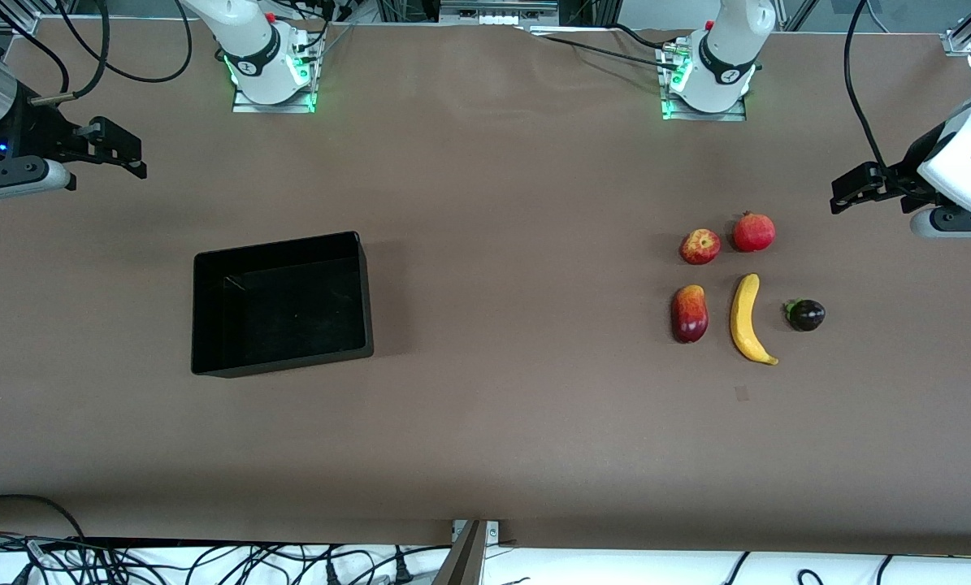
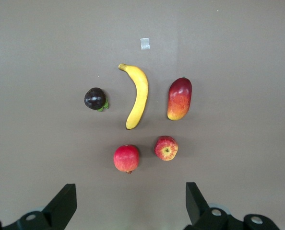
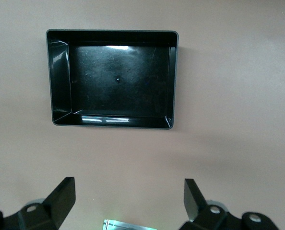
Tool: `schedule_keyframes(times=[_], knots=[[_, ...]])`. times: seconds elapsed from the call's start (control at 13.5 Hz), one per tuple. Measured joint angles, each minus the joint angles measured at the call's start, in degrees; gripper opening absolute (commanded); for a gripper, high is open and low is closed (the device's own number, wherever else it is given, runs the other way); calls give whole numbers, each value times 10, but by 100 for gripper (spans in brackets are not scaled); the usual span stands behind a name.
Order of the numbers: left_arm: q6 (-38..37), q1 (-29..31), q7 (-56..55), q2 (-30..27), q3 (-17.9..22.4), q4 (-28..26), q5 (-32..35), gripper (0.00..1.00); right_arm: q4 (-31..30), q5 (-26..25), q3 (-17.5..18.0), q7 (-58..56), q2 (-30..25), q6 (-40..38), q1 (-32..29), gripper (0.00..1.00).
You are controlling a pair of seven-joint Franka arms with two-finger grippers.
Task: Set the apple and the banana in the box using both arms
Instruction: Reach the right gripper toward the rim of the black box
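The apple (image 1: pixel 700 246) lies on the table toward the left arm's end, beside a pomegranate. The banana (image 1: pixel 749 318) lies nearer the front camera than both. In the left wrist view the apple (image 2: pixel 166 147) and banana (image 2: pixel 138 96) show ahead of my open, empty left gripper (image 2: pixel 130 191). That left gripper (image 1: pixel 847 191) hangs over the table's left-arm end. The black box (image 1: pixel 274 245) stands empty toward the right arm's end and also shows in the right wrist view (image 3: pixel 61 81). My right gripper (image 1: pixel 123 154) is open and empty over the table's right-arm end (image 3: pixel 128 187).
A red pomegranate (image 1: pixel 754 232), a red-yellow mango (image 1: pixel 690 314) and a dark mangosteen (image 1: pixel 806 314) lie round the apple and banana. A small tape patch (image 1: pixel 742 393) is stuck to the table nearer the front camera. Brown table between box and fruits.
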Motion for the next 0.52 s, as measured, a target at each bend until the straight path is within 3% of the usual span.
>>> schedule_keyframes(times=[0.52], knots=[[0, 0, 0, 0, 0, 0, 0, 100, -2, 0, 0, 0, 13, 7, 0, 100]])
